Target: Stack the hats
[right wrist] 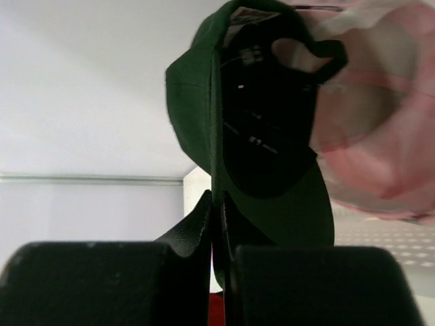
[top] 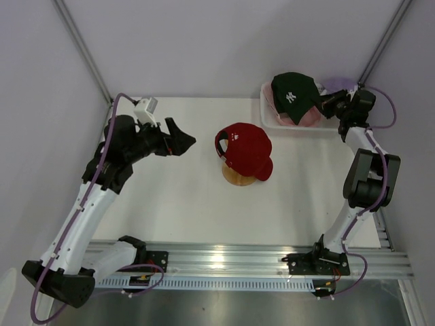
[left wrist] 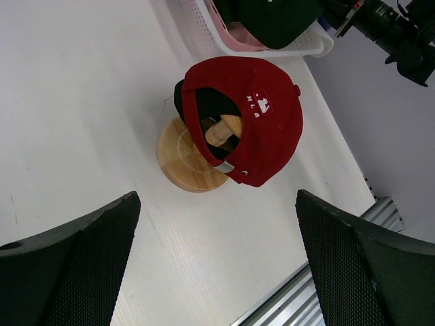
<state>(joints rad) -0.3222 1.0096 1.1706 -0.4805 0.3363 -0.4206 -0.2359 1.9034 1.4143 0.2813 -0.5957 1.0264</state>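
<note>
Pinching the edge of the dark cap, the right end effector has its jaws closed on the fabric, beyond and to the right of the wooden stand. The cap, with a pale logo on its front, sits over the white mesh basket, which lies on the table at that same far-right remove from the stand. A pink cap lies in the basket under the dark one; whether the two touch cannot be told. A lavender cap shows just behind the right end effector. The red cap rests tilted on top of the stand, its strap opening toward the left arm. The left end effector hovers to the left of the stand, apart from it, with its jaws spread wide and nothing between them.
</note>
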